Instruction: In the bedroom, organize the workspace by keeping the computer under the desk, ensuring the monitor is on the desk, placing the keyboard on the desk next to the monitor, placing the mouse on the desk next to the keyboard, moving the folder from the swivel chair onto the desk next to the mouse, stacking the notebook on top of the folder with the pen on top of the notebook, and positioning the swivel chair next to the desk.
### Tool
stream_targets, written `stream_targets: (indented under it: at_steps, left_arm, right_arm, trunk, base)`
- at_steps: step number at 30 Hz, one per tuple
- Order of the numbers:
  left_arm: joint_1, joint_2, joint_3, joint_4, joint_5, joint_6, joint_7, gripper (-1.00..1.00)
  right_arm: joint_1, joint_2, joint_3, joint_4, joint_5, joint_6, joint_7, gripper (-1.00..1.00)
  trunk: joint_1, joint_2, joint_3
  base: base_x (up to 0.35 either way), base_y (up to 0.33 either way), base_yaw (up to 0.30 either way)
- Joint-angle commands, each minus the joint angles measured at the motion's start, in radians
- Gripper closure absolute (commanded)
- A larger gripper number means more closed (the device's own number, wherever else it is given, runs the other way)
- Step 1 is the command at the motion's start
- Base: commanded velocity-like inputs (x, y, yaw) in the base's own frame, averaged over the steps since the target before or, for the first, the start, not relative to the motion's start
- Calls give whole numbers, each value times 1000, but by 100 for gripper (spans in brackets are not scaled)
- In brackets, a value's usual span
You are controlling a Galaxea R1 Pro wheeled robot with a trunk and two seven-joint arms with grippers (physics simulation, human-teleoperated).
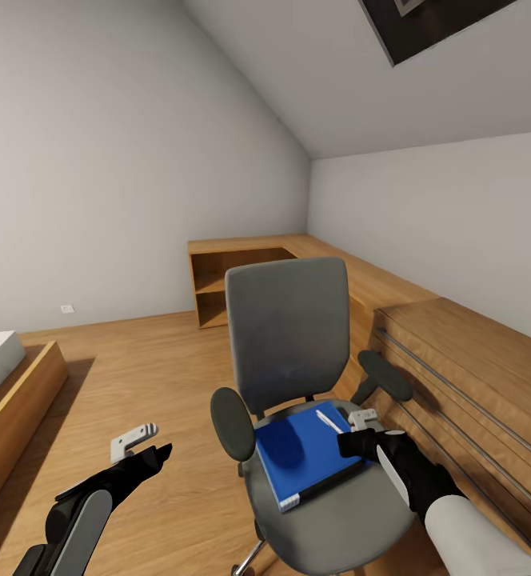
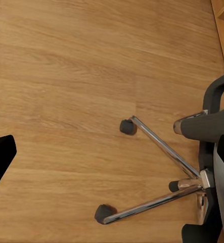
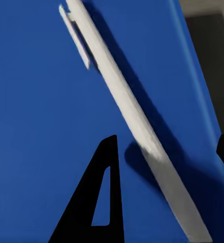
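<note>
- Folder (image 1: 305, 456), blue, lies flat on the swivel chair (image 1: 297, 376) seat.
- White pen (image 1: 329, 422) lies on it, long axis running diagonally toward the chair back.
- My right end effector (image 1: 360, 432) hovers over the pen's near end, fingers (image 3: 99, 202) apart.
- My left end effector (image 1: 141, 448) hangs over the floor (image 2: 66, 76); I cannot tell its opening.

A grey swivel chair (image 1: 297, 376) carries a blue folder (image 1: 309, 454) with a white pen (image 1: 328, 421) on top; the right gripper (image 1: 360, 432) hovers at the pen, possibly touching it.
</note>
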Motion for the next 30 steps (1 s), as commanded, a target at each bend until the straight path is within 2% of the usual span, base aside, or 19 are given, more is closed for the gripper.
stream_targets:
  at_steps: [1,10,30]
  left_arm:
    - [-1,0,0,-1,11,3,9,-100]
    - [-1,0,0,-1,11,3,9,-100]
    - [-1,0,0,-1,11,3,9,-100]
  right_arm:
    - [1,-1,5,0,2,6,3,100]
    - [1,-1,5,-1,1,42,3,100]
    - [1,-1,5,-1,4,45,3,100]
  trunk:
    - [0,0,-1]
    - [0,0,-1]
    - [0,0,-1]
  base:
    - [0,0,0]
    - [0,0,0]
    - [0,0,0]
